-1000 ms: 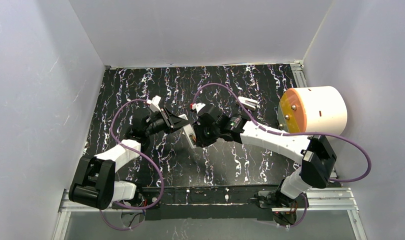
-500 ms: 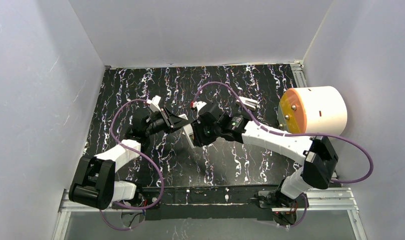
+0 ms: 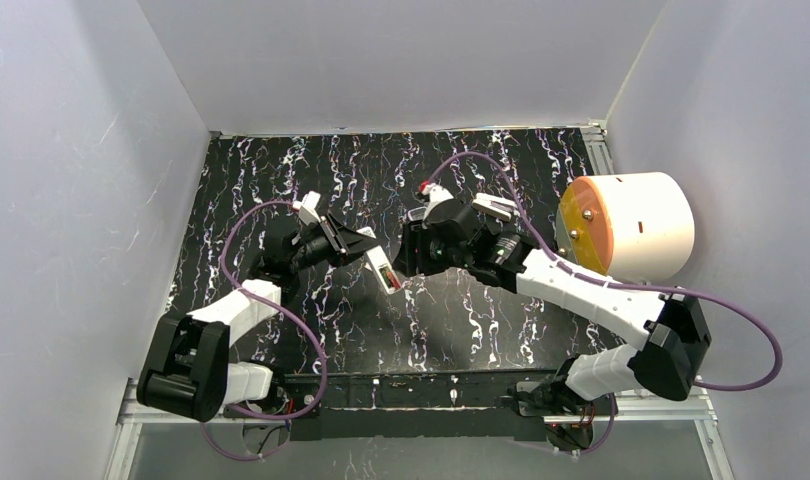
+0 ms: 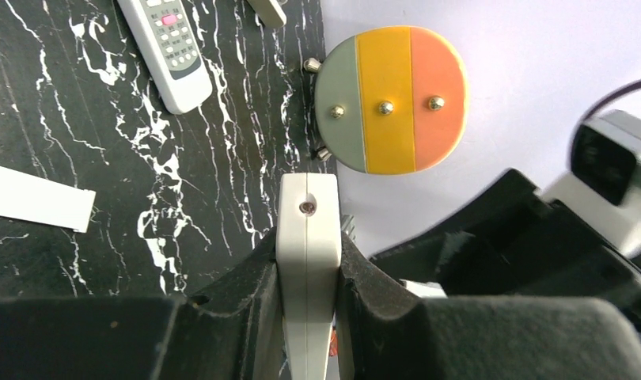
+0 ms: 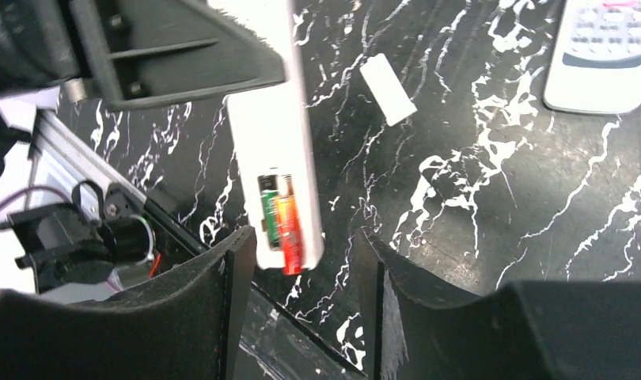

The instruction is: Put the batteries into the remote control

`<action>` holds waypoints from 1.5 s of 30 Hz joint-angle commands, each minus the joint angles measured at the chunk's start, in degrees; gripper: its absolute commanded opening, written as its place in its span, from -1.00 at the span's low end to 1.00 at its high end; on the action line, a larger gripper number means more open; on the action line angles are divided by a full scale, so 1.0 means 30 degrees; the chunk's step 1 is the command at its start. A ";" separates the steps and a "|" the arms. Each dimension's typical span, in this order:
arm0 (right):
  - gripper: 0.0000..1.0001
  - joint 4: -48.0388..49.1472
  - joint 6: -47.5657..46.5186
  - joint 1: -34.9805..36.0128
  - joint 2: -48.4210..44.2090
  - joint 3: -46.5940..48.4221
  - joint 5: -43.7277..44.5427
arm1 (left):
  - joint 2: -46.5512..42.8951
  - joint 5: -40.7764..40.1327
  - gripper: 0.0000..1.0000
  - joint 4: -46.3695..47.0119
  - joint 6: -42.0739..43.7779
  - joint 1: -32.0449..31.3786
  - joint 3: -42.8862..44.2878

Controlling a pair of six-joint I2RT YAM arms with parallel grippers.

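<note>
top view: left gripper (image 3: 369, 250) clamps the white remote (image 3: 384, 272) over the marbled table (image 3: 461, 330). left wrist: jaws pinch the remote's sides. right wrist: right gripper (image 5: 305, 253) parted, empty; one battery lies in the remote's open compartment, another only partly in.

White drum (image 3: 641, 225) with grey-yellow-orange face beside black marbled table (image 3: 281, 170); white slab (image 5: 388, 100), perhaps a cover, lies there.

White remote (image 5: 274, 119) is up in the air, back cover off, two batteries (image 5: 270, 210) side by side, the green one in the slot, the red-orange one only partly in.
</note>
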 commanded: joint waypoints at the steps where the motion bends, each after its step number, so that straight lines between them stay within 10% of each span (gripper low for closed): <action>1: 0.10 0.2937 0.2197 -0.0892 -0.0785 -0.1473 -0.0516 | -0.0922 0.0683 -1.00 0.0629 -0.1313 -0.0008 0.0945; 33: -0.56 0.2811 0.1621 -0.0966 0.0844 -0.1161 -0.2856 | -0.0563 0.1216 -1.00 0.0620 -0.1393 0.0022 0.1532; 45: -0.37 0.2293 0.1192 -0.0974 0.1167 -0.1014 -0.2887 | -0.0564 0.1187 -1.00 0.0637 -0.1302 0.0051 0.1557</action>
